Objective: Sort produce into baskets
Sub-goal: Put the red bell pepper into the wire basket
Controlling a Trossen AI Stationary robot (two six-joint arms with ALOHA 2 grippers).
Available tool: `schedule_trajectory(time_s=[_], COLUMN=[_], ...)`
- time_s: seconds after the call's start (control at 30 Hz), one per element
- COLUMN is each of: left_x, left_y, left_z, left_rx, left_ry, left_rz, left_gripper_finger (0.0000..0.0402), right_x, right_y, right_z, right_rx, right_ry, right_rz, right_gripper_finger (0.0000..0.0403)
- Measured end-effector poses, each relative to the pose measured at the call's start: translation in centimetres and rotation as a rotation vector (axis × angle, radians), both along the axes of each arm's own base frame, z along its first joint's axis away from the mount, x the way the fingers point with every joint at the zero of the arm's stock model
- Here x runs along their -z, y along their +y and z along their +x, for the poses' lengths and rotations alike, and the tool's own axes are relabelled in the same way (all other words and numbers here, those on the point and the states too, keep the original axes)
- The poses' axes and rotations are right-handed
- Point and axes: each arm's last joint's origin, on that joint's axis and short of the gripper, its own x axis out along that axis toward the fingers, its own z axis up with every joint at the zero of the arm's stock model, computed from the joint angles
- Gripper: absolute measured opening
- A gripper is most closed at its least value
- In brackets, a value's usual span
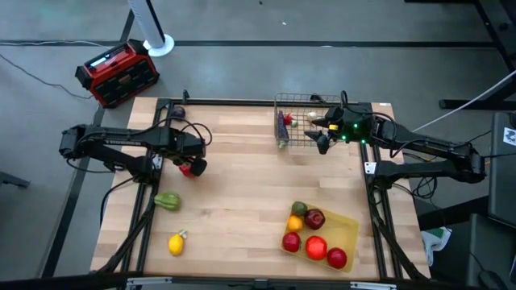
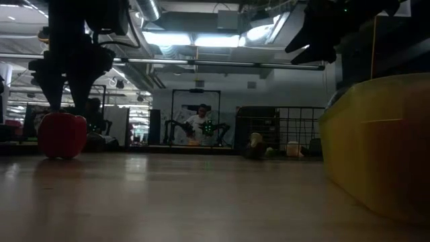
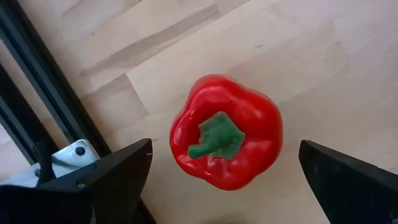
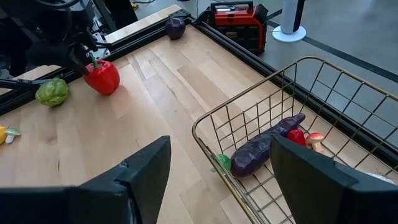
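Observation:
A red bell pepper (image 3: pixel 225 130) stands upright on the wood table at the left (image 1: pixel 189 167). My left gripper (image 3: pixel 225 148) is open above it, one finger on either side, not touching; it also shows in the low view (image 2: pixel 67 84). My right gripper (image 4: pixel 221 146) is open and empty over the near rim of the wire basket (image 1: pixel 294 121). The basket holds a purple eggplant (image 4: pixel 267 148), a small red piece and a mushroom (image 4: pixel 314 140). The yellow tray (image 1: pixel 350 228) at the near right holds several red, orange and green fruits. A green pepper (image 1: pixel 167 201) and a lemon (image 1: pixel 176 242) lie at the near left.
A small purple piece (image 1: pixel 179 111) lies at the table's far left corner. A red-and-black box (image 1: pixel 118 72) stands on the floor beyond that corner. Dark frame rails (image 3: pixel 43 118) run along the table's left edge, close to the red pepper. The table's middle is bare wood.

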Motion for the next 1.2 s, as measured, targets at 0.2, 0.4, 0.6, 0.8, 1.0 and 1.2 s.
schedule_trajectory(time_s=[0.2,0.4,0.6,0.8,1.0,1.2], left_x=[1.0,2.7,2.8,2.8,2.8,2.7], left_y=[-0.1,-0.1,-0.1,0.0,0.2,0.3], left_z=[-0.4,-0.5,-0.6,-0.3,-0.1,0.1], left_rx=[0.02,0.024,0.038,0.04,0.009,0.007], left_ry=[0.037,0.019,0.026,0.004,-0.017,-0.04], left_rz=[-0.004,-0.003,-0.002,0.012,0.066,0.103], left_gripper_finger=[0.04,0.04,0.04,0.04,0.04,0.04], right_x=[0.0,0.0,0.0,0.0,0.0,0.0], right_y=[0.0,0.0,0.0,0.0,0.0,0.0], right_z=[0.0,0.0,0.0,0.0,0.0,0.0], right_rx=[0.0,0.0,0.0,-0.001,0.0,0.0], right_ry=[0.0,0.0,0.0,0.0,0.0,0.0], right_rz=[0.0,0.0,0.0,0.0,0.0,0.0], right_gripper_finger=[0.0269,0.0269,0.0269,0.0269,0.0269,0.0269])
